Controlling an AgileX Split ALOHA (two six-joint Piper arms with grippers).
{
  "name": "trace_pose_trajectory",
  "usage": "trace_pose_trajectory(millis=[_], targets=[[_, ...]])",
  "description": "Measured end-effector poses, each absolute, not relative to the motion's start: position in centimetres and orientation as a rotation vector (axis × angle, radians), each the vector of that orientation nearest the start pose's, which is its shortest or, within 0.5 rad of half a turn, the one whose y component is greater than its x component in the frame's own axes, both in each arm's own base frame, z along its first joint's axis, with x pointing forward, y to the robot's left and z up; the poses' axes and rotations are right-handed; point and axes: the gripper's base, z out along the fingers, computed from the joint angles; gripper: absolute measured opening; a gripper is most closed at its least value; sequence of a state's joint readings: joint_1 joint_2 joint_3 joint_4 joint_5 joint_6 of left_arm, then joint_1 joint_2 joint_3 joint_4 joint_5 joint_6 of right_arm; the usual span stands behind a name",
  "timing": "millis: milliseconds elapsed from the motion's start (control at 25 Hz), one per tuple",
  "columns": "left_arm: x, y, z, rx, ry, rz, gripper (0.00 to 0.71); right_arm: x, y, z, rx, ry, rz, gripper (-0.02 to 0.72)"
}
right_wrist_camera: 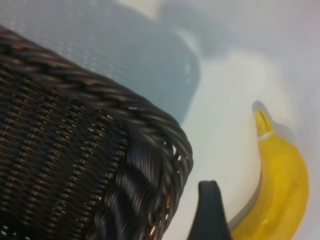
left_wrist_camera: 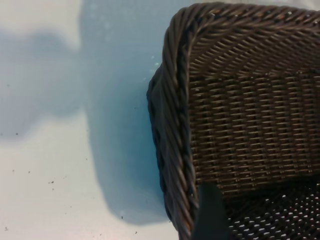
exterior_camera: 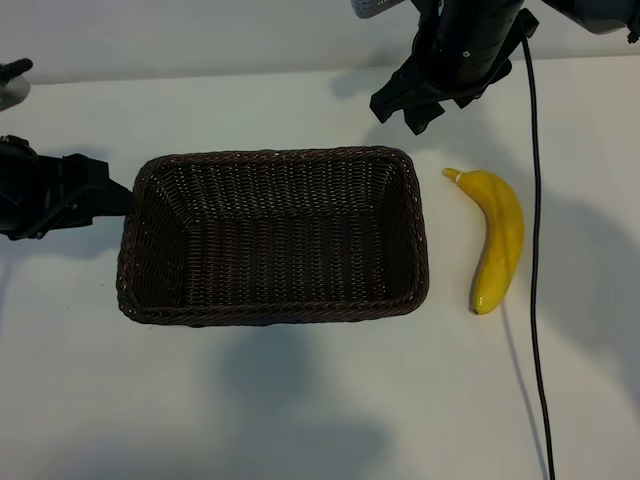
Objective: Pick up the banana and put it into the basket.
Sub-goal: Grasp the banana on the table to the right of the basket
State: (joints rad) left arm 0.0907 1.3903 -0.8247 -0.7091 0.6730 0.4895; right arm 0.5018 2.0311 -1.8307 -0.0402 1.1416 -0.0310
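The left gripper [exterior_camera: 110, 198] sits just beside the basket's [exterior_camera: 272, 238] left end, close to the rim, with its jaws spread and nothing between them. The basket itself lies in the middle of the white table [exterior_camera: 300, 400], its woven floor bare. Behind the basket's far right corner hangs the right gripper [exterior_camera: 415, 100], pointing steeply down, jaws parted and gripping nothing. To the right of the basket, apart from its right wall, the banana [exterior_camera: 497, 241] lies flat on the table, stem end toward the far side. A black cable [exterior_camera: 534, 250] hangs from the right arm above the table, just right of the banana.

The task looks to be at the approach step: the banana is not yet picked up. The next move likely calls for the right gripper to shift over the banana's middle, straddle it across its width, descend and close.
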Motion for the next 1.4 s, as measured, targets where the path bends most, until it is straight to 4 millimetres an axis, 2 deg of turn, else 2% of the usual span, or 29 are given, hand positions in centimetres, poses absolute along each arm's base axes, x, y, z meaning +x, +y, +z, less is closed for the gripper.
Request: trace_pose_trajectory(millis=[360, 600, 880, 1000, 1120, 1320, 1400], targets=[[26.6, -1.3, 24.1, -0.093, 2.549, -0.543, 0.553, 38.9, 19.3, 26.6, -0.748, 2.746, -0.182, 0.559], [26.6, -1.3, 24.1, -0.091, 2.549, -0.54, 0.552, 39.4, 17.8, 27.0, -0.681, 2.756, -0.214, 0.563], [26.6, -1.3, 24.1, -0.091, 2.547, -0.537, 0.552, 38.3, 15.7, 31.6, -0.574, 2.681, -0.169, 0.564], [26.6, -1.3, 24.1, -0.09, 2.547, -0.537, 0.552, 37.8, 15.5, 32.5, -0.556, 2.672, -0.127, 0.564], [26.6, -1.3, 24.1, -0.09, 2.547, -0.536, 0.552, 37.4, 15.5, 31.4, -0.566, 2.713, -0.116, 0.564], [26.6, -1.3, 24.1, -0.089, 2.548, -0.535, 0.552, 36.3, 14.3, 27.2, -0.6, 2.856, -0.189, 0.564], [26.6, -1.3, 24.1, -0.089, 2.548, -0.535, 0.552, 36.0, 13.8, 26.0, -0.604, 2.896, -0.211, 0.564]])
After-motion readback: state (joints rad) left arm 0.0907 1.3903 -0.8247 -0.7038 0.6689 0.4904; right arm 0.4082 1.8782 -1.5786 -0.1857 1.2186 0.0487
